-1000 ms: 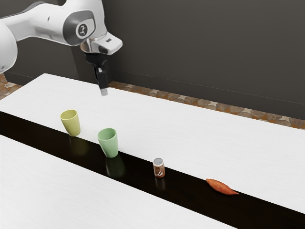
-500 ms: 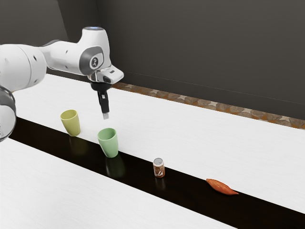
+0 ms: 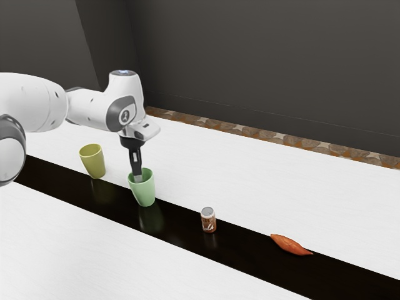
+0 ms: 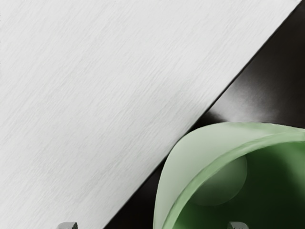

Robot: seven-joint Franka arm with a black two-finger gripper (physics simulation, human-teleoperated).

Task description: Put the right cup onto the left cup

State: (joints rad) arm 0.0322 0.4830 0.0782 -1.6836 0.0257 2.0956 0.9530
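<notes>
Our green cup [image 3: 146, 193] stands upright at the edge of the dark strip [image 3: 250, 250], and we have our gripper [image 3: 138, 179] down at its rim, fingers [image 4: 67, 225] spread wide — one over the cup's opening, one outside its wall. The yellow cup [image 3: 94, 164] stands upright nearby; toward the exterior view's right come the can [image 3: 209, 221] — then the orange sweet potato [image 3: 289, 244].

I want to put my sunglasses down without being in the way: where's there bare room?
White tabletop lies bare between the can and the stone floor, and also across the dark stripe. It's crowded at the green cup, with my gripper at its rim and the yellow cup nearby.
</notes>
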